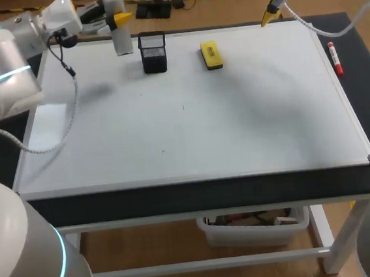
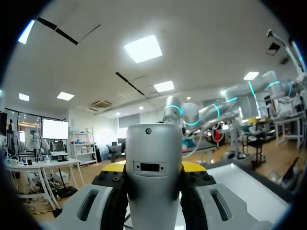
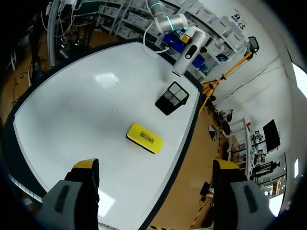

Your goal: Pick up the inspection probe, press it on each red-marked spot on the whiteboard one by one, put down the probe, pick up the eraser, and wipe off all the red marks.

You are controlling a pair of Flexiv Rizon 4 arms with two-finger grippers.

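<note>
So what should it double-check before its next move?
1. Inspection probe gripped: ok. The left pincer has a finger on each side of it.
2. Right pincer free: ok. It is open and empty, over the board's far edge.
3. Red marks located on the whiteboard: not ok. None show, only a couple of tiny dark specks.
4. Eraser reachable: ok. It lies flat on the board with nothing touching it.
5. Black mesh holder clear of the probe: cannot tell. It stands upright close beside it.
</note>
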